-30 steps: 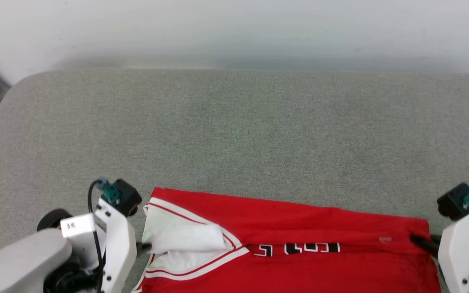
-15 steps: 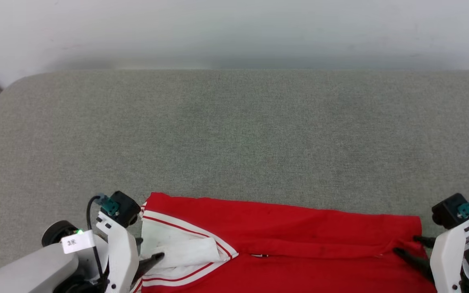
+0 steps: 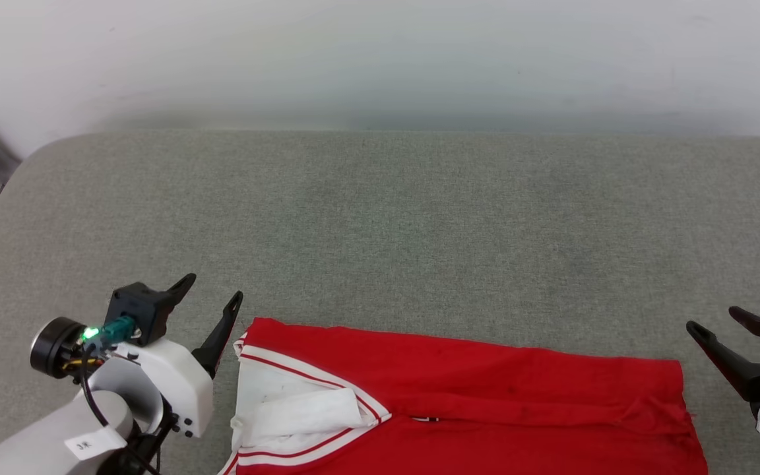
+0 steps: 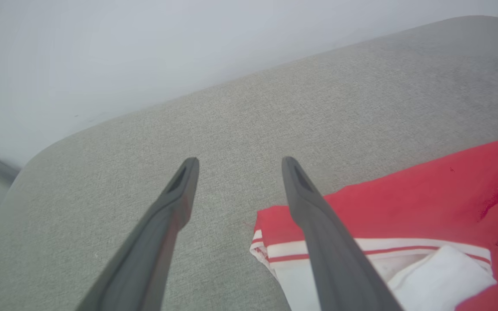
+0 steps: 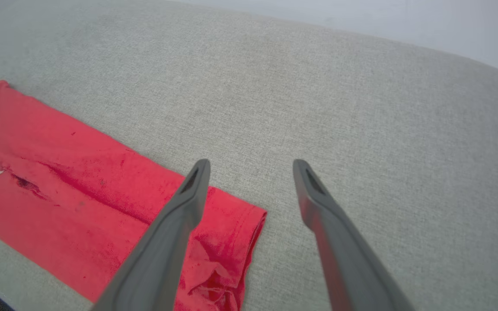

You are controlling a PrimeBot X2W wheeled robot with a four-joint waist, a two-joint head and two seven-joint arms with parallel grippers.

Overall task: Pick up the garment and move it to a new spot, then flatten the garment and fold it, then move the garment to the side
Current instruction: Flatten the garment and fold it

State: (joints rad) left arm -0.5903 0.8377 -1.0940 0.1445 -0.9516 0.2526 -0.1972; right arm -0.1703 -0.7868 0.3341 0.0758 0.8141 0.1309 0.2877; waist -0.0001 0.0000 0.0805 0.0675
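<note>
The red garment [image 3: 485, 389] lies folded into a long strip along the near edge of the grey padded table [image 3: 380, 224], its white sleeve end and striped trim at the left. My left gripper [image 3: 212, 293] stands open just left of the garment's far left corner, clear of the cloth; in the left wrist view the garment [image 4: 404, 207] sits right of the left gripper [image 4: 238, 162]. My right gripper [image 3: 713, 320] is open beside the right end. The right wrist view has the garment [image 5: 80, 181] at the left of the right gripper [image 5: 251, 164], nothing between the fingers.
A pale wall [image 3: 380, 59] rises behind the table's far edge. The table's rounded far left corner [image 3: 30, 152] drops off to a gap with a dark strip. Bare grey padding stretches beyond the garment.
Both grippers have let go of the garment's ends, opened, and lifted away with fingers now pointing up and outward. The fold now hides the black lettering seen earlier. The camera shifted slightly.
</note>
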